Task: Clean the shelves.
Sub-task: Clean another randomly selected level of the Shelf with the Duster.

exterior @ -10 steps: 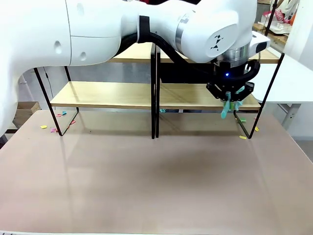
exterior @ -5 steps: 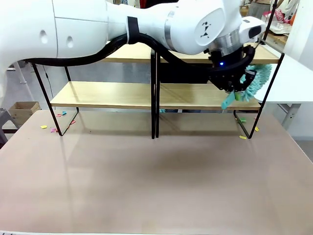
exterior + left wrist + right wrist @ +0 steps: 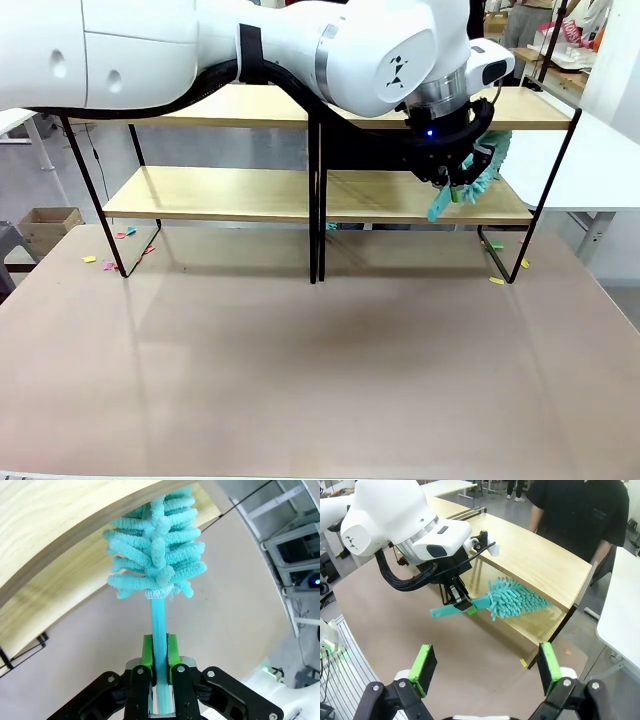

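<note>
The shelves (image 3: pixel 220 195) are a two-tier rack of light wooden boards on a thin black frame, standing across the far side of the brown table (image 3: pixel 300 360). My left arm reaches across to the rack's right half. There my left gripper (image 3: pixel 457 183) is shut on the handle of a teal fluffy duster (image 3: pixel 490 160). The duster's head (image 3: pixel 155 550) lies between the two boards, over the lower board (image 3: pixel 65 595) near its right end. In the right wrist view the duster (image 3: pixel 512 597) points at the shelves (image 3: pixel 545 555). My right gripper (image 3: pixel 485 672) hovers above, open with nothing in it.
Small coloured paper scraps (image 3: pixel 110 262) lie on the table by the rack's left foot, and more scraps (image 3: pixel 497 281) by its right foot. A person in black (image 3: pixel 580 510) stands behind the rack. A white table (image 3: pixel 600 170) adjoins at the right, and a cardboard box (image 3: pixel 55 220) sits on the floor at left.
My left wrist has turned, swinging the duster's head up from behind the gripper to beside it. Gripper and duster have then shifted left along the lower board.
</note>
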Action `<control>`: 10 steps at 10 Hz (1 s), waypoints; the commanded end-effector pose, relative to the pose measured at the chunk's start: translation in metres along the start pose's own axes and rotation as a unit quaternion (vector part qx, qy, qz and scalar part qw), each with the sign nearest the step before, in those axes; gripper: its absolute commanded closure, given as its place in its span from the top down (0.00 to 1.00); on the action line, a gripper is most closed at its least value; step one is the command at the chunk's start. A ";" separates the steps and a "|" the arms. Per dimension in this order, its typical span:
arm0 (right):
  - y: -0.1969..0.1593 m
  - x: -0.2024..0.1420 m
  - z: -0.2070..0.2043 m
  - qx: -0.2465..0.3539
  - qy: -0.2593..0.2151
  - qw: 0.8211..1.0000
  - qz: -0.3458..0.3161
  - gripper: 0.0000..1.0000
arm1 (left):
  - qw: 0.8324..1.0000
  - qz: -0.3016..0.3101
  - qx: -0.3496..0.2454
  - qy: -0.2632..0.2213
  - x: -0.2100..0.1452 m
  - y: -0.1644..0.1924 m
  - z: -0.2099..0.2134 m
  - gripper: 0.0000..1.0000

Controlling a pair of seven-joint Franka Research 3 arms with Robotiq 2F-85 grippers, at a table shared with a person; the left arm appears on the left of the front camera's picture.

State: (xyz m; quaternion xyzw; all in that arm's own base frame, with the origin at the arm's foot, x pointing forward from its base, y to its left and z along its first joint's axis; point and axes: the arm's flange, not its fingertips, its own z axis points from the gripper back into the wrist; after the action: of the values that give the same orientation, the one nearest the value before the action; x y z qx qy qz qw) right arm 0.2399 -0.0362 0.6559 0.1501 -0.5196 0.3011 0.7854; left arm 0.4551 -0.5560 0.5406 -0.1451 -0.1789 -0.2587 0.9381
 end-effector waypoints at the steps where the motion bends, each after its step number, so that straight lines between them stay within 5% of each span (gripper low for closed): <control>1: 0.000 0.000 0.000 0.004 -0.002 1.000 0.001 1.00 | 0.999 0.020 0.042 -0.016 -0.007 0.002 0.002 0.13; 10: 0.000 0.000 0.000 0.004 -0.002 1.000 0.001 1.00 | 0.999 -0.003 0.046 0.026 0.008 -0.013 -0.037 0.13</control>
State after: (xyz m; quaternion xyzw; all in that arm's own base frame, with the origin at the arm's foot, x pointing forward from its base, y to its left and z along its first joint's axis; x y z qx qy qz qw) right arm 0.2398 -0.0362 0.6559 0.1501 -0.5196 0.3011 0.7854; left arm 0.4593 -0.5760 0.5038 -0.0948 -0.1669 -0.2482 0.9495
